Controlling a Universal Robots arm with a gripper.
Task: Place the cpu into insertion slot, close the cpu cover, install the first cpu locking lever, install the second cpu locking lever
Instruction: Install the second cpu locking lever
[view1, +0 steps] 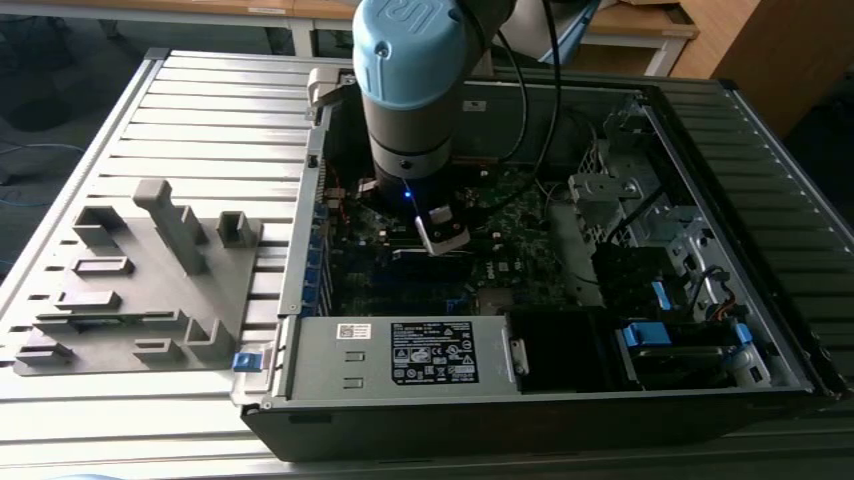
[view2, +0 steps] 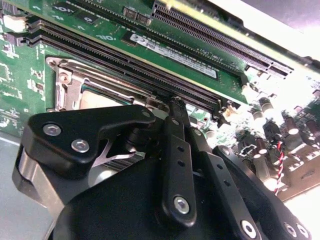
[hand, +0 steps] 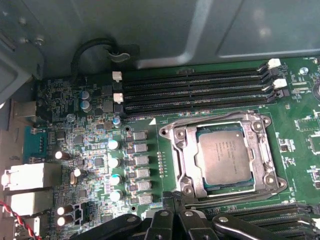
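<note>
Your black gripper (hand: 172, 210), fingers together on nothing, hovers beside the silver square cover frame (hand: 186, 150) over the grey chip (hand: 225, 156); press levers squarely.

Tabletop (view1: 200, 120): ribbed grey metal surface carrying the open computer case.
Computer case (view1: 534, 420): black, lying on its side, interior exposed.
Power supply (view1: 400, 355): grey box with a black label, at the case's near edge.
Grey fixture (view1: 134, 280): moulded holder with upright posts, toward the exterior view's left of the case.
Memory slots (hand: 190, 92): long black parallel rows with white end clips, in the first wrist view.
Capacitors (hand: 114, 162): small silver cylinders in a column on the green board.
</note>
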